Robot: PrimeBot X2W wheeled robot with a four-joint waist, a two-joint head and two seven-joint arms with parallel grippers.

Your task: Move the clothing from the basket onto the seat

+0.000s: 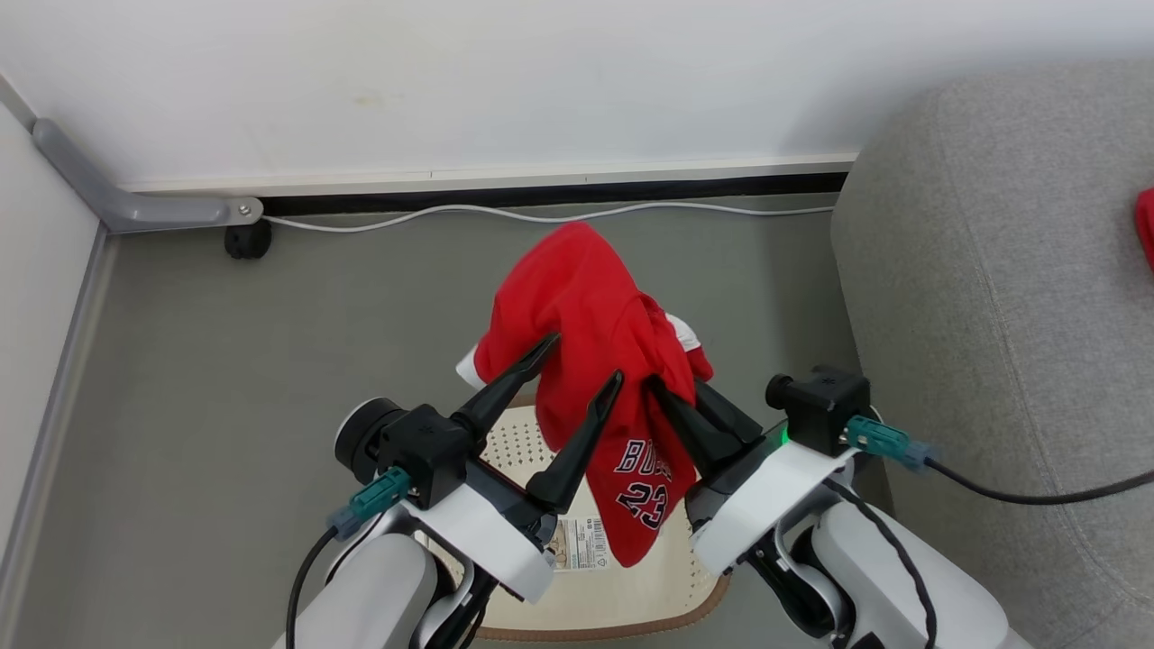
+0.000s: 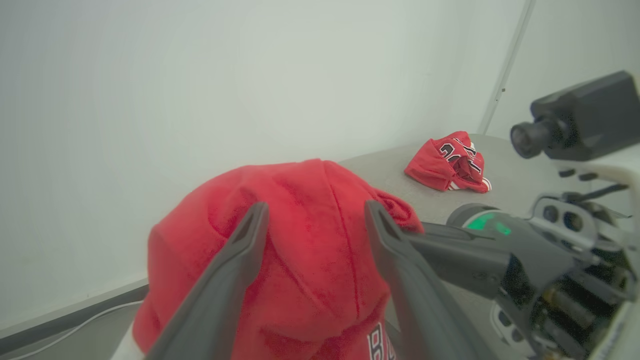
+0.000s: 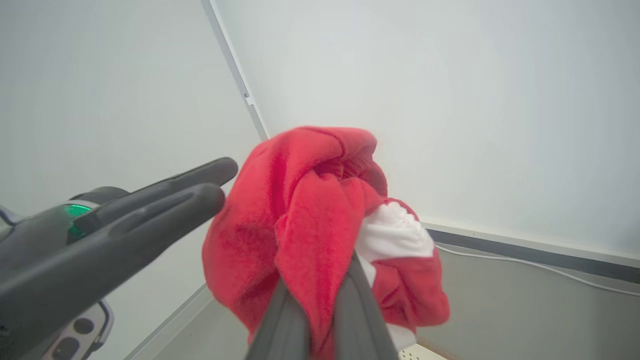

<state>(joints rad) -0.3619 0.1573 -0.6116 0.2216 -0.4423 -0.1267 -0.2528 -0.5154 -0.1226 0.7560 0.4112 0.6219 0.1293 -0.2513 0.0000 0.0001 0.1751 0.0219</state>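
Fingers, right gripper [image 1: 676,392]: clamped together on a fold of the red jersey [image 1: 586,297], and it's up in the air!
Fingers, left gripper [image 1: 584,357]: spread wide, gripping nothing, jersey bulging just past the tips.
Basket [image 1: 649,595]: directly beneath both sets of fingers, jersey's hem dangling over it.
Second garment [image 2: 450,162]: well beyond the fingertips, crumpled on the seat [image 1: 992,270].
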